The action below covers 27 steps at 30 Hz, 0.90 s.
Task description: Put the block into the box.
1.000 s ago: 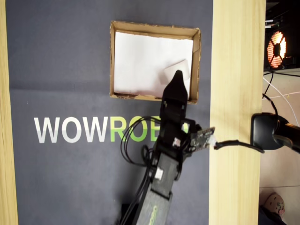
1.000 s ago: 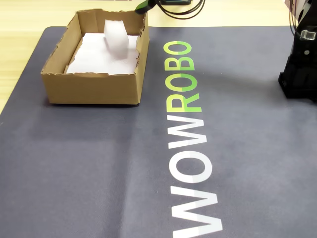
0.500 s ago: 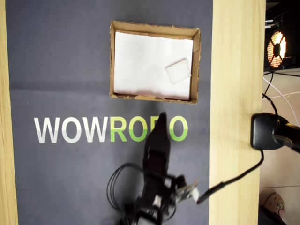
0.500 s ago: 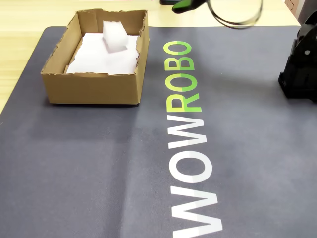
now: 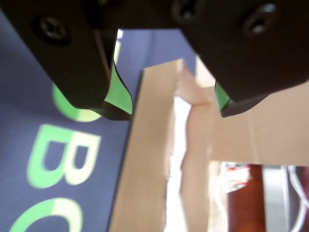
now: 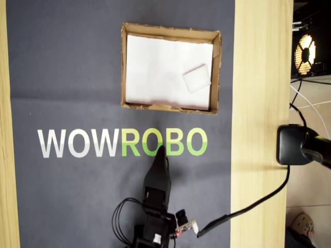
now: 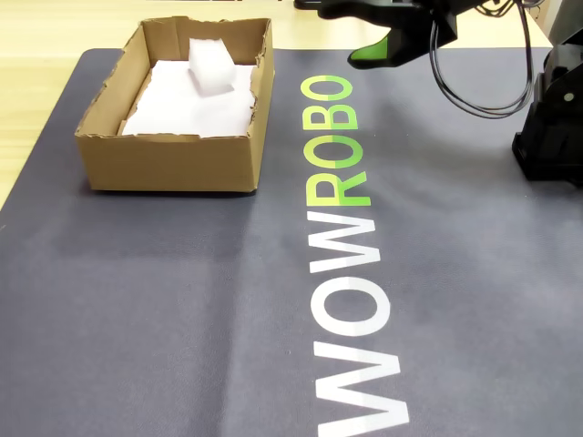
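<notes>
The block [image 6: 196,78] is a small white foam chunk lying on the white sheet in the right part of the box [image 6: 124,67] in the overhead view. In the fixed view the block [image 7: 211,66] sits at the far end of the box [image 7: 168,162]. My gripper [image 6: 160,151] hangs over the green letters of the mat, well clear of the box. Its green-tipped fingers [image 7: 369,56] stand apart in the fixed view. In the wrist view the gripper [image 5: 171,110] is open and holds nothing, and a cardboard wall of the box [image 5: 145,164] shows blurred beyond it.
The dark mat [image 6: 67,196] with the WOWROBO lettering lies between wooden strips [image 6: 261,103]. A black camera mount [image 6: 296,145] with a cable sits at the right. The arm's base [image 7: 551,118] stands at the right of the fixed view.
The arm has pulled back from the box toward its base, from over the box's rim to the lettering. The block stays in the box, where the gripper let it go.
</notes>
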Each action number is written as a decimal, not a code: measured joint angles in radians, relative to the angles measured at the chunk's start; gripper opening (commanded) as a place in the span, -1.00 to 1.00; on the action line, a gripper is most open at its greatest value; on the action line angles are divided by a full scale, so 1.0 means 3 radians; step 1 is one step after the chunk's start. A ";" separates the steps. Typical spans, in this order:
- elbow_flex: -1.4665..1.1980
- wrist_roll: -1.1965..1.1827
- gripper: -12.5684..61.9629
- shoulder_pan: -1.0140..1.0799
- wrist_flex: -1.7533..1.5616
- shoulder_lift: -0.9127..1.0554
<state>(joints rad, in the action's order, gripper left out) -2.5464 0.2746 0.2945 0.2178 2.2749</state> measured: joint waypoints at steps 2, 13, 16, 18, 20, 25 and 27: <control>-0.0026 -0.0087 0.24 -0.0036 -0.0026 0.0000; -0.1718 -0.0143 0.24 -0.0716 -0.2659 0.0000; -0.1733 -0.0143 0.24 -0.0741 -0.2741 0.0000; -0.1749 -0.0143 0.24 -0.0741 -0.2736 0.0000; -0.1749 -0.0143 0.24 -0.0741 -0.2741 0.0000; -0.1754 -0.0143 0.24 -0.0747 -0.2741 0.0000; -0.1759 -0.0148 0.24 -0.0741 -0.2736 0.0000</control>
<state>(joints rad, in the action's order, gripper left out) -3.0741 0.2301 0.0721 -0.6029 2.2749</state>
